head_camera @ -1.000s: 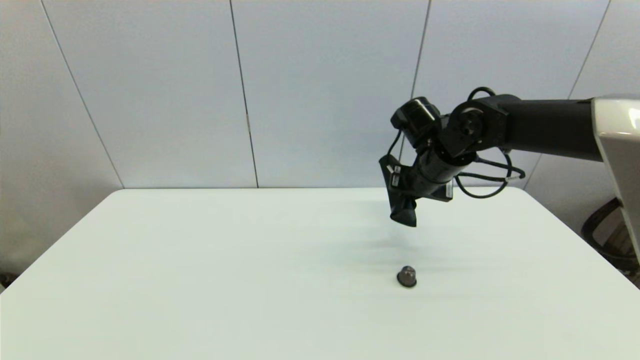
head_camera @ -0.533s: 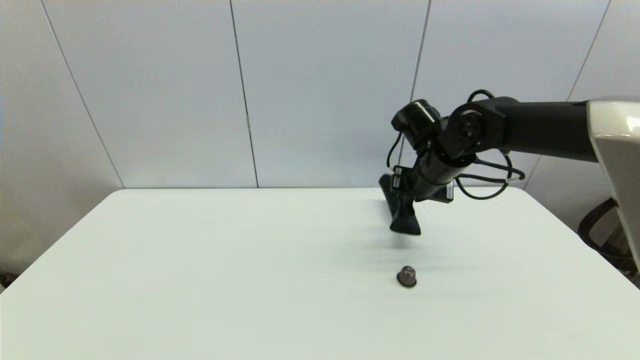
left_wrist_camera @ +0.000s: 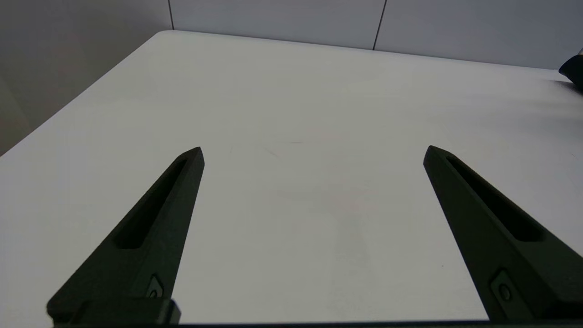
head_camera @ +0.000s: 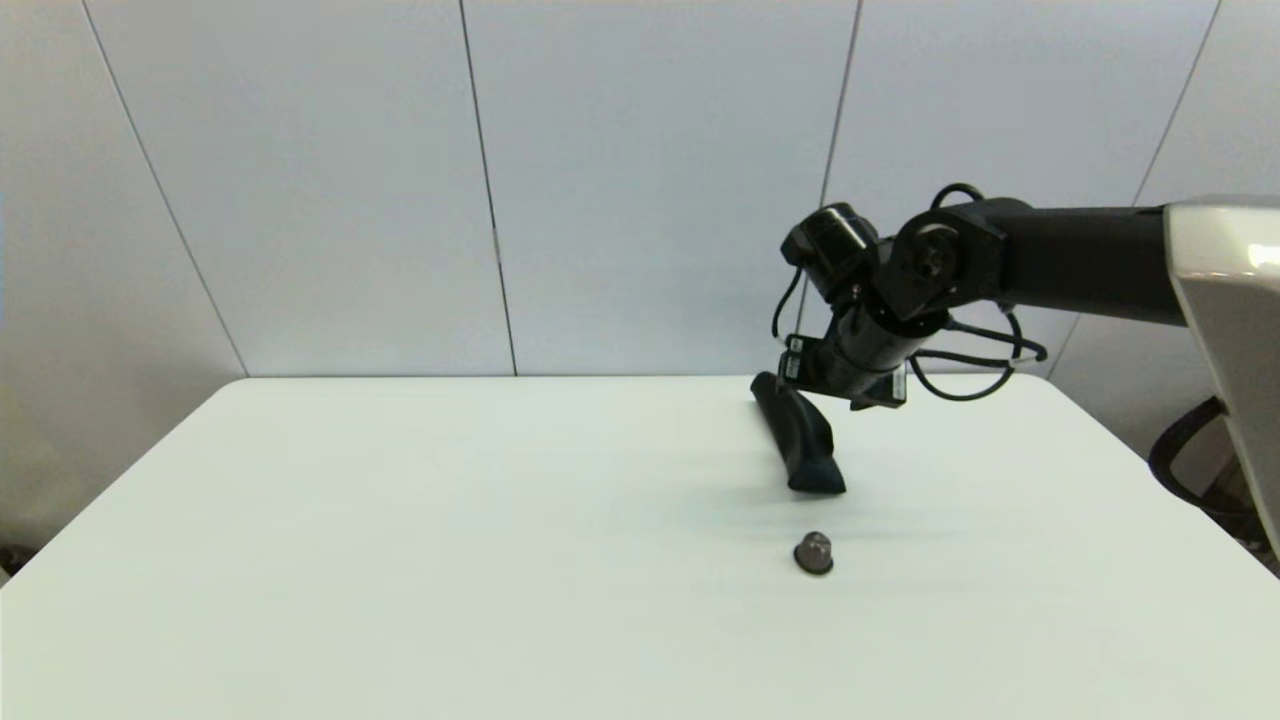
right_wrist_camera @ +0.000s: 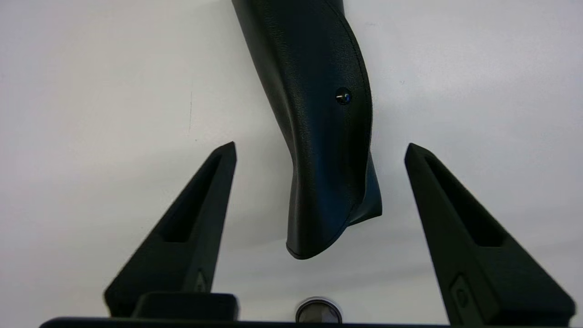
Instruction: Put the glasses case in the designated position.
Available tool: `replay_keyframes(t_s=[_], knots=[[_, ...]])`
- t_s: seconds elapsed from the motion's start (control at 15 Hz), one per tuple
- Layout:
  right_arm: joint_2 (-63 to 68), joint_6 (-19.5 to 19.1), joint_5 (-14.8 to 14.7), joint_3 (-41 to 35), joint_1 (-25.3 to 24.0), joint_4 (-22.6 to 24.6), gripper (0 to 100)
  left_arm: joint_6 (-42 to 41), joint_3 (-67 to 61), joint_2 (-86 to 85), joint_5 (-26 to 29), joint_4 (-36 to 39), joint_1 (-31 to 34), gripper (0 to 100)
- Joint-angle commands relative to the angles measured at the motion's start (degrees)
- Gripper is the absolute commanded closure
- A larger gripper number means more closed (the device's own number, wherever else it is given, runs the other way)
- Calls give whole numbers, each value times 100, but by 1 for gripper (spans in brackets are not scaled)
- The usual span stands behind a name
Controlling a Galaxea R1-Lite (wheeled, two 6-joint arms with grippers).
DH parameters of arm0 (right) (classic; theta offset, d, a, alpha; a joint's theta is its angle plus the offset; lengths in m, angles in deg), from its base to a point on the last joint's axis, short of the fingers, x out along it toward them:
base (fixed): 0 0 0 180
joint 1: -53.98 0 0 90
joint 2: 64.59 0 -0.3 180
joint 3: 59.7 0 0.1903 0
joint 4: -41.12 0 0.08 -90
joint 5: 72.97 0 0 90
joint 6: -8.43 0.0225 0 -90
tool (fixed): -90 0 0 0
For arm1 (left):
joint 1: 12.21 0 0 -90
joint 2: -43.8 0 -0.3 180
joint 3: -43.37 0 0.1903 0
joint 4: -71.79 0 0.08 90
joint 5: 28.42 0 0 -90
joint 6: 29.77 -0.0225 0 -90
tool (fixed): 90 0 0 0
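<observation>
Releasing looks like the step in hand. The long slim matte black leather-like glasses case lies on the white bench a little right of centre in the head view, running from the far edge toward the camera, and I judge it to be resting on the surface rather than hanging. The right hand sits over its near end with both black fingers spread wide apart; in the right wrist view each finger stands clear of the case's sides, with bare bench showing in both gaps, so nothing is clamped. The fold-over flap and its tiny snap dot face up.

Just beyond the case's near end in the head view, apart from it, sits a small grey dome-shaped knob. If that marks the designated position, the case seems close to it but not touching. I cannot tell whether that is the intended spot.

To do this step well, the hand should go straight up from where it is, with the fingers kept spread, so neither one catches the flap edge or drags the case sideways. The case is light and soft-skinned, and I would expect it to swing easily if one finger brushed it. Any sideways retreat is best left until the fingertips are well above the case.

The left hand is parked low over the bare bench, fingers wide apart and holding nothing; only a dark sliver shows at the right edge of its wrist view.
</observation>
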Motion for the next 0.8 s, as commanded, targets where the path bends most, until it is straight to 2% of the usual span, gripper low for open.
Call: replay_keyframes(t_s=[0.07, 0.47, 0.8], knots=[[-37, -45, -16, 1, -2, 0, 0, 4, 0, 9, -11, -5, 2, 0], [-362, -300, -7, 1, -2, 159, 0, 4, 0, 9, -3, 13, 2, 0], [-881, -660, -7, -96, 95, 141, 0, 4, 0, 9, -3, -5, 2, 0]])
